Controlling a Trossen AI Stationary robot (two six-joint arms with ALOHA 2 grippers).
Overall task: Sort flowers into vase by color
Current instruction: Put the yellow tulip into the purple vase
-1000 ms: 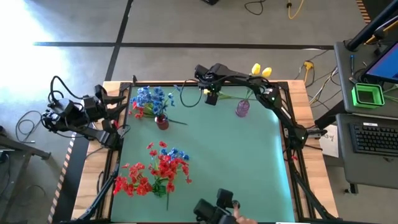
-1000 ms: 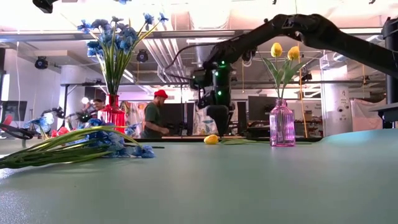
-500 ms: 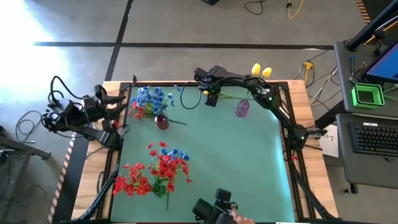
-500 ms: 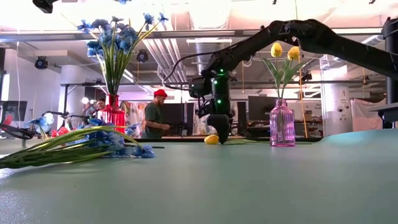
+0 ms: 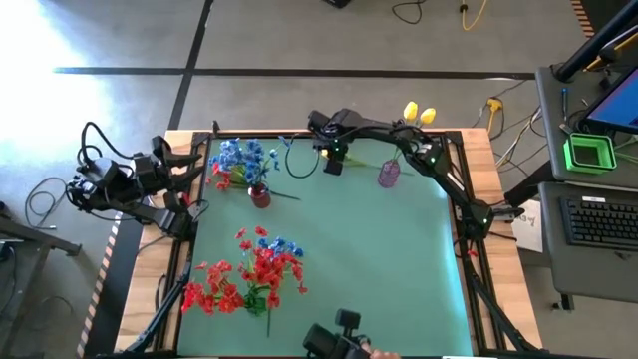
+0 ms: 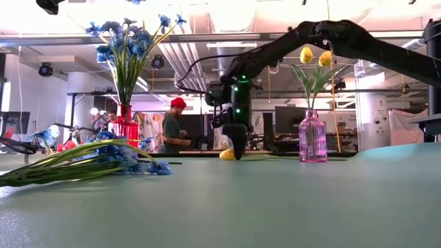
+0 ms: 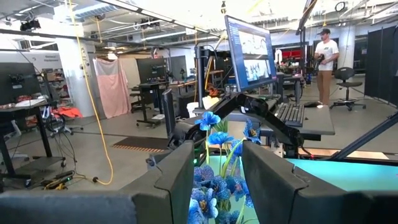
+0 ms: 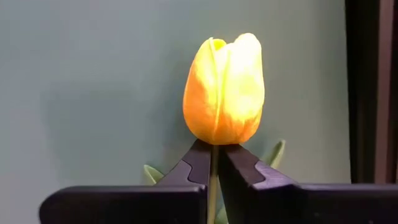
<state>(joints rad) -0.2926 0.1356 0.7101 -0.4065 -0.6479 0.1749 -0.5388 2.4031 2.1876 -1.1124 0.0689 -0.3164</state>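
Note:
A yellow tulip (image 8: 224, 87) lies near the table's far edge, with my right gripper (image 8: 213, 149) shut on its stem just below the bud (image 6: 227, 154). To its right stands the pink vase (image 5: 389, 174), holding two yellow tulips (image 5: 419, 113). The red vase (image 5: 259, 195) holds blue flowers (image 5: 239, 158). Loose red and blue flowers (image 5: 254, 274) lie in a heap on the near left of the mat. My left gripper (image 7: 217, 180) waits open beyond the table's left edge, with nothing between its fingers. My right gripper pinches the tulip's thin green stem (image 8: 214, 168) between its two fingertips, right under the yellow bud. The fingers come from above, pointing down, and lie across the stem. The bud sits at table level beside the fingers (image 6: 235, 141); the stem runs off toward the pink vase.
The heap's long green stems (image 6: 62, 169) stretch across the near left of the mat. A camera mount (image 5: 339, 337) sits at the near edge. Wooden borders (image 5: 478, 150) frame the mat. A person (image 6: 170, 127) stands in the room behind.
My right gripper has come down onto the lying tulip, shifting slightly toward the table's left edge, and has shut on the stem just below the bud. The bud has slid a little to the left along the table.

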